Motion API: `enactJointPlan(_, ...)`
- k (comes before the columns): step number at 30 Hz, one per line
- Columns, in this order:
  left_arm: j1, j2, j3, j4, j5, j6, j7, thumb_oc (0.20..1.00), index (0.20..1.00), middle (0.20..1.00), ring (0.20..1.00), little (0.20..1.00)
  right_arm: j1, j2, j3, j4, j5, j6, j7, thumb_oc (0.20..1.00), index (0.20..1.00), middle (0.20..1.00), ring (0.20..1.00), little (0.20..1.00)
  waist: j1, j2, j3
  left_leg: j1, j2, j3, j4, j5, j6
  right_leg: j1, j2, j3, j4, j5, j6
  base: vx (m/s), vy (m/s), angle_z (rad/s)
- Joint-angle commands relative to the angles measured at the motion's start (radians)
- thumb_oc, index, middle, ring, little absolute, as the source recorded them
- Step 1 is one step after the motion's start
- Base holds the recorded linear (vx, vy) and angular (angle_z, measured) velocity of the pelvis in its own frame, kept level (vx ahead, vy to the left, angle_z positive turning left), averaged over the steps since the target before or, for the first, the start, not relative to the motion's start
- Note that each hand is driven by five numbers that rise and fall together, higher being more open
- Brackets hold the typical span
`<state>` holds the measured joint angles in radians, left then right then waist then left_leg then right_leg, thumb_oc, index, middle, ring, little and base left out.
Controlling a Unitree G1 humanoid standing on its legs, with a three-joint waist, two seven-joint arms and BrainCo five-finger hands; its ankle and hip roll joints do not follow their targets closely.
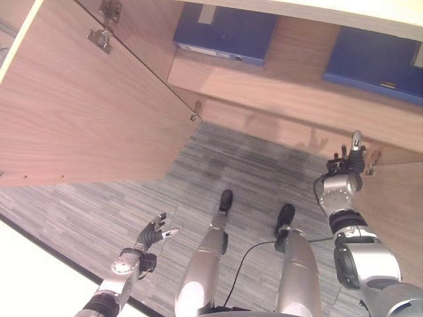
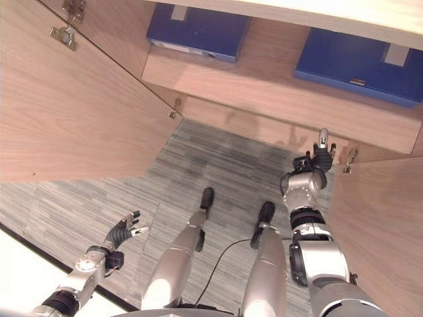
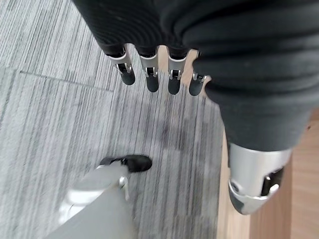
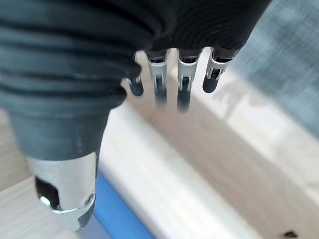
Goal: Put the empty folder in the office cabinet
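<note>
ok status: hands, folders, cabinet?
Left hand open, empty, low over carpet. Right hand open, empty, near cabinet base. Two blue folders on shelf. Left door open.

Head pair: stereo eyes high up, facing steeply down at the cabinet shelf (image 1: 277, 92) front and the carpet (image 1: 258, 165) below it; set a little apart sideways.
Shared: shelf, both blue folders (image 2: 192, 30), open door (image 1: 79, 112).
Left wrist: very close, along left hand (image 3: 149, 74), down at carpet before the shelf.
Right wrist: very close, along right hand (image 4: 179, 79), onto the shelf edge.
</note>
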<state>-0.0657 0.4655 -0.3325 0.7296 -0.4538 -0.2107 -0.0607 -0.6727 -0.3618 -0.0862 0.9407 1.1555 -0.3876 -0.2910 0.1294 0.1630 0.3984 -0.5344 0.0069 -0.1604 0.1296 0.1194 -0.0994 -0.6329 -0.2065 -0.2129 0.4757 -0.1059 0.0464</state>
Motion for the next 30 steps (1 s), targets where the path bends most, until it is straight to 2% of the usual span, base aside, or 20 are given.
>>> enactJointPlan(1, 0.041, 0.019, 0.016, 0.034, -0.013, -0.041, 0.008, 1.0, 1.0, 1.0, 1.0, 1.0, -0.022, -0.038, -0.013, -0.012, -0.042, -0.027, 0.028, 1.0, 1.0, 1.0, 1.0, 1.0, 0.02, 0.007, 0.004, 0.032, 0.031, 0.061, -0.003, -0.077, -0.01, 0.131, -0.008, 0.03, -0.036, -0.058, 0.113, -0.06, 0.063, -0.11)
enactJointPlan(8, 0.03, -0.001, 0.021, 0.065, -0.001, -0.044, 0.021, 1.0, 1.0, 1.0, 1.0, 1.0, -0.011, -0.023, -0.024, 0.047, -0.02, -0.016, 0.031, 1.0, 1.0, 1.0, 1.0, 1.0, 0.011, 0.014, 0.004, 0.04, 0.032, 0.078, -0.003, -0.07, -0.01, 0.143, -0.007, 0.043, -0.056, -0.044, 0.111, -0.03, 0.044, -0.08)
enactJointPlan(13, 0.042, -0.01, 0.033, 0.072, 0.017, -0.046, 0.017, 1.0, 1.0, 1.0, 1.0, 1.0, 0.04, -0.041, 0.019, 0.034, -0.155, 0.016, 0.022, 1.0, 1.0, 1.0, 1.0, 1.0, 0.006, 0.005, -0.002, 0.06, 0.036, 0.085, -0.003, -0.071, -0.009, 0.172, -0.005, 0.048, -0.092, -0.024, 0.108, -0.02, 0.03, -0.11)
enactJointPlan(14, 0.041, -0.014, 0.034, 0.077, 0.022, -0.046, 0.018, 1.0, 1.0, 1.0, 1.0, 1.0, 0.05, -0.046, 0.03, 0.021, -0.195, 0.018, 0.007, 0.636, 0.636, 0.636, 0.636, 0.636, 0.004, 0.004, -0.002, 0.062, 0.036, 0.086, -0.003, -0.071, -0.009, 0.178, -0.004, 0.048, -0.098, -0.021, 0.108, -0.01, 0.01, -0.06)
enactJointPlan(15, 0.042, -0.017, 0.036, 0.079, 0.03, -0.049, 0.017, 1.0, 1.0, 1.0, 1.0, 1.0, 0.063, -0.053, 0.036, 0.011, -0.235, 0.022, 0.003, 0.2, 0.2, 0.2, 0.2, 0.2, 0.002, 0.0, -0.004, 0.067, 0.039, 0.086, -0.007, -0.07, -0.009, 0.183, -0.003, 0.046, -0.105, -0.018, 0.108, 0.01, 0.01, -0.04)
enactJointPlan(18, 0.052, -0.027, 0.045, 0.095, 0.053, -0.052, 0.015, 1.0, 1.0, 1.0, 1.0, 1.0, 0.113, -0.08, 0.07, -0.059, -0.406, 0.031, -0.035, 0.2, 0.2, 0.2, 0.2, 0.2, -0.003, -0.01, -0.016, 0.088, 0.043, 0.085, -0.022, -0.065, -0.01, 0.207, -0.001, 0.043, -0.13, -0.007, 0.108, 0.01, 0.004, -0.01)
enactJointPlan(19, 0.056, -0.032, 0.054, 0.104, 0.067, -0.058, 0.016, 1.0, 1.0, 1.0, 1.0, 1.0, 0.132, -0.107, 0.087, -0.089, -0.533, 0.046, -0.072, 0.2, 0.2, 0.2, 0.2, 0.2, -0.005, -0.016, -0.025, 0.097, 0.045, 0.085, -0.032, -0.061, -0.011, 0.22, -0.001, 0.04, -0.145, 0.0, 0.109, 0.0, 0.0, 0.0)
enactJointPlan(20, 0.056, -0.032, 0.055, 0.104, 0.067, -0.058, 0.016, 1.0, 1.0, 1.0, 1.0, 1.0, 0.131, -0.107, 0.087, -0.091, -0.535, 0.047, -0.074, 0.2, 0.2, 0.2, 0.2, 0.2, -0.004, -0.014, -0.026, 0.095, 0.046, 0.084, -0.034, -0.055, -0.01, 0.219, 0.002, 0.039, -0.152, 0.008, 0.109, 0.0, 0.0, 0.0)
enactJointPlan(23, 0.063, -0.045, 0.061, 0.123, 0.098, -0.063, 0.015, 1.0, 1.0, 1.0, 1.0, 1.0, 0.153, -0.155, 0.101, -0.17, -0.728, 0.063, -0.141, 0.2, 0.2, 0.2, 0.2, 0.2, -0.006, -0.028, -0.04, 0.119, 0.051, 0.084, -0.055, -0.049, -0.012, 0.247, 0.003, 0.033, -0.177, 0.018, 0.111, 0.04, 0.004, 0.0)
enactJointPlan(30, 0.072, -0.058, 0.072, 0.136, 0.12, -0.071, 0.008, 1.0, 1.0, 1.0, 1.0, 1.0, 0.191, -0.211, 0.114, -0.28, -0.937, 0.086, -0.198, 0.2, 0.2, 0.2, 0.2, 0.2, -0.013, -0.046, -0.067, 0.155, 0.06, 0.085, -0.112, -0.028, -0.018, 0.277, 0.006, 0.018, -0.217, 0.032, 0.119, 0.03, 0.002, 0.02)
